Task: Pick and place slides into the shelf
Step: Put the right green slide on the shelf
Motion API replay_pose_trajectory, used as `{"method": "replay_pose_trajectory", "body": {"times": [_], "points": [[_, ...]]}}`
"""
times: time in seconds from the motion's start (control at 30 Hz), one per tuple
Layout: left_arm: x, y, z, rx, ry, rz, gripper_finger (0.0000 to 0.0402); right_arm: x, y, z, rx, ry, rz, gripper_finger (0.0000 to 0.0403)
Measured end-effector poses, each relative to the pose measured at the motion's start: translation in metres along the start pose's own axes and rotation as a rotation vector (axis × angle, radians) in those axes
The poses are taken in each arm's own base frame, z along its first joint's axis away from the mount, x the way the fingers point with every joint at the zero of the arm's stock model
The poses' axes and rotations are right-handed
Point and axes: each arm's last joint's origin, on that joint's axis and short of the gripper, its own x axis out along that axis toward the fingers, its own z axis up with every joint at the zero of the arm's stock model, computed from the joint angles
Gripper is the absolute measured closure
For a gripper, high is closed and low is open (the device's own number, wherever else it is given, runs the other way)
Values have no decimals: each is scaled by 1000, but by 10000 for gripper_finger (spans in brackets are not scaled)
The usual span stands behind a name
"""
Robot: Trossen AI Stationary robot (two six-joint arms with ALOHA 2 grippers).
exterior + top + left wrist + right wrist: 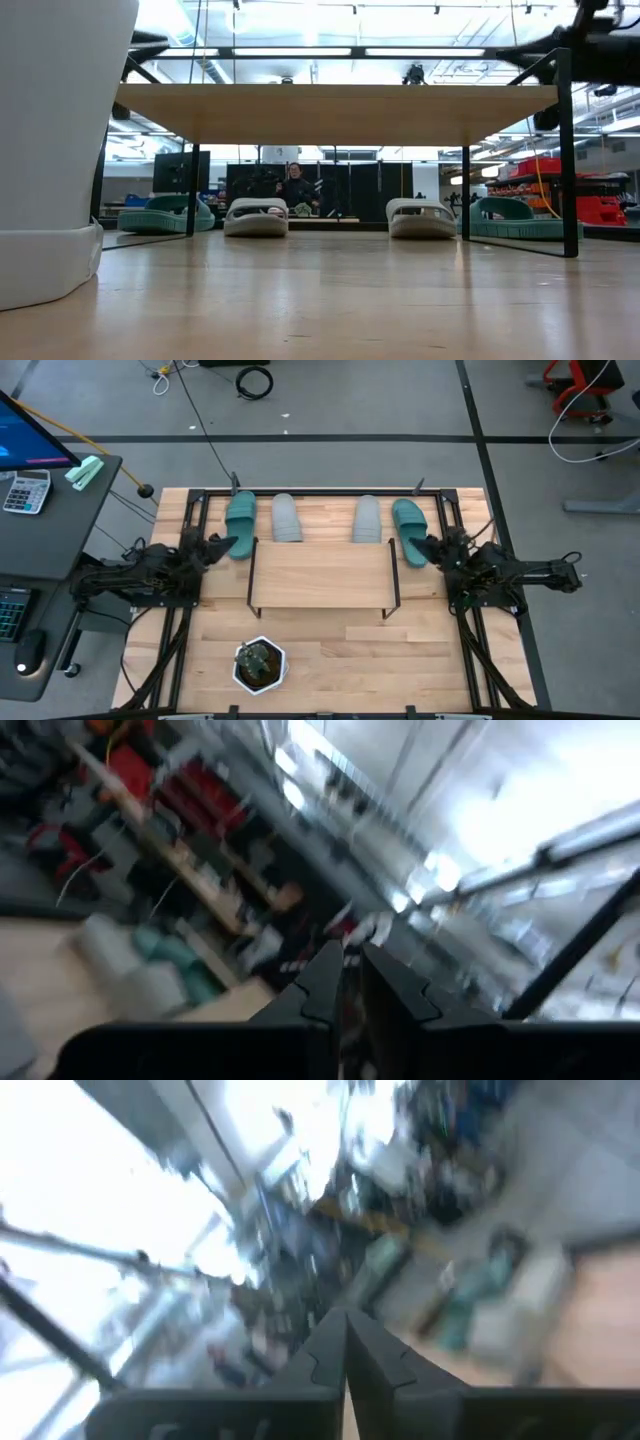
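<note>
We see four slides in a row on the table along the far edge, behind the shelf (322, 572): left teal slide (240, 520), left grey slide (286, 518), right grey slide (367, 519), right teal slide (409, 529). None sits on the shelf's board. In the low view the two grey ones show between the shelf's black wire legs, the teal ones just outside them at either side.

Left gripper (222, 543) sits at the shelf's left end, tips well above the left teal slide. In its wrist view the fingers (325, 982) stand nearly together with a thin gap, nothing between them.

Right gripper (432, 547) sits at the shelf's right end, well above the right teal slide. Its fingers (330, 1342) are pressed together, holding nothing.

A white pot with a small plant (260, 664) stands near the table's front edge. We spot a person (296, 188) far back in the room.
</note>
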Motion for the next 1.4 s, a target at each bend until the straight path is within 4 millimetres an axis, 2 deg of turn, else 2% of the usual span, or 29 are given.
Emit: {"method": "replay_pose_trajectory", "body": {"times": [0.13,0.2,0.3,0.4,0.53,0.6,0.73,0.9,1.0,1.1,1.23,1.4], "points": [[3,-21,23,65,-132,17,341,-2,15,18,-72,-231,71,389],[5,-33,37,129,-190,39,332,-3,26,29,-160,-318,72,389],[11,-53,55,237,-254,98,314,1,50,50,-254,-398,45,389],[23,-74,73,351,-292,176,295,8,78,72,-381,-402,7,389],[50,-101,90,536,-247,284,275,25,115,96,-568,-238,-114,389],[64,-113,95,599,-214,357,267,33,130,106,-638,-114,-236,389],[90,-129,103,628,-138,534,255,45,157,127,-719,69,-442,386],[112,-141,111,682,5,711,249,62,184,143,-841,283,-539,370],[120,-140,111,742,128,820,249,72,189,144,-902,414,-594,354],[123,-135,107,792,265,903,253,76,182,139,-965,567,-713,331],[121,-124,100,856,433,982,261,81,162,127,-968,692,-899,298],[115,-115,94,872,541,1074,270,90,132,114,-913,714,-1074,270]]}}
